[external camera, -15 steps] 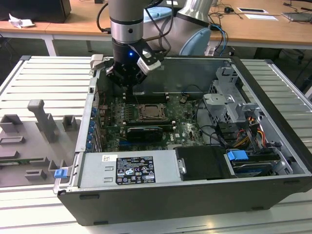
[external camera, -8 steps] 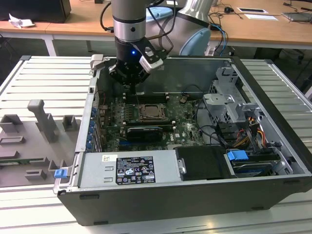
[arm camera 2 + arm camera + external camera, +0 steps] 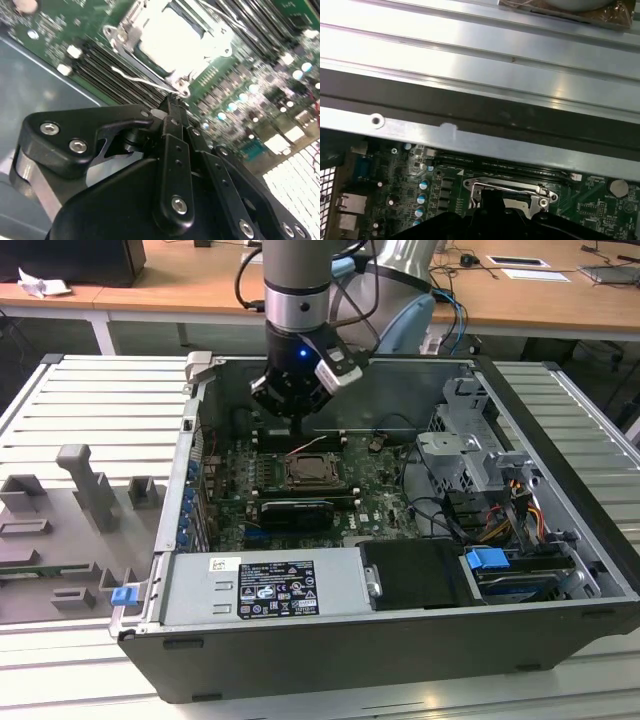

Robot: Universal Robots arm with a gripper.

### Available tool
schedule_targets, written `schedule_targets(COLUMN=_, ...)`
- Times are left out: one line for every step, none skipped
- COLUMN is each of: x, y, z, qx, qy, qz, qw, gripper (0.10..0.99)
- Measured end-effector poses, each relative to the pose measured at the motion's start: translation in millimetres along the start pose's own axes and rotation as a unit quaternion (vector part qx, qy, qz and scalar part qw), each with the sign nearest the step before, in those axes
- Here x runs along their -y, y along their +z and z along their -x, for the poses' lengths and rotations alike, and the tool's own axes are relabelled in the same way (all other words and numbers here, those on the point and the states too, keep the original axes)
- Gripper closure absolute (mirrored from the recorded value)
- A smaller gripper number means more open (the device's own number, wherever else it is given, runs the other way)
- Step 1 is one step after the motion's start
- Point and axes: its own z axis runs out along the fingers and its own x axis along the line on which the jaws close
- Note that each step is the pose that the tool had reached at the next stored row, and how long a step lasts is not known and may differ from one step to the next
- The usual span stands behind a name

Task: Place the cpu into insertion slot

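The insertion slot (image 3: 315,472) is a square socket with a shiny metal frame on the green board inside the open computer case. A pale square face, the cpu (image 3: 172,37), lies inside the slot's frame (image 3: 120,35), and a thin wire lever (image 3: 137,79) stands beside it. My gripper (image 3: 300,433) hangs just above the slot's far edge, toward the case's back wall. Its black fingers (image 3: 172,125) are drawn together with nothing visible between them. In the first wrist view the gripper (image 3: 487,196) partly covers the slot (image 3: 520,187).
The case's metal walls (image 3: 200,390) ring the board. A long black card (image 3: 295,510) lies just in front of the slot. The power supply (image 3: 270,585) fills the near side, with a drive cage (image 3: 470,445) and cables (image 3: 480,520) at the exterior view's right. Grey fixtures (image 3: 90,490) stand outside.
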Motion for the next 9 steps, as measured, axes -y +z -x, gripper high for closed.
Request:
schedule_targets(x=0.2, y=0.6, z=1.5, qx=0.0001, qy=0.003, qz=0.0000, qw=1.0000, gripper=0.980)
schedule_targets(x=0.4, y=0.8, z=2.1, qx=0.0001, qy=0.005, qz=-0.0001, qw=1.0000, gripper=0.980)
schedule_targets(x=0.6, y=1.3, z=2.2, qx=0.0002, qy=0.007, qz=0.0005, qw=1.0000, gripper=0.980)
schedule_targets(x=0.6, y=1.8, z=2.2, qx=0.0005, qy=0.009, qz=0.0024, qw=1.0000, gripper=0.980)
schedule_targets(x=0.5, y=2.8, z=2.2, qx=0.0009, qy=0.011, qz=0.0040, qw=0.9999, gripper=0.980)
schedule_targets(x=0.6, y=3.8, z=2.2, qx=0.0009, qy=0.014, qz=0.0040, qw=0.9999, gripper=0.980)
schedule_targets(x=0.6, y=4.6, z=2.2, qx=0.0010, qy=0.020, qz=0.0040, qw=0.9998, gripper=0.980)
schedule_targets(x=0.6, y=5.8, z=2.2, qx=0.0014, qy=0.033, qz=0.0043, qw=0.9995, gripper=0.980)
schedule_targets(x=0.7, y=7.1, z=2.5, qx=0.0017, qy=0.044, qz=0.0052, qw=0.9990, gripper=0.980)
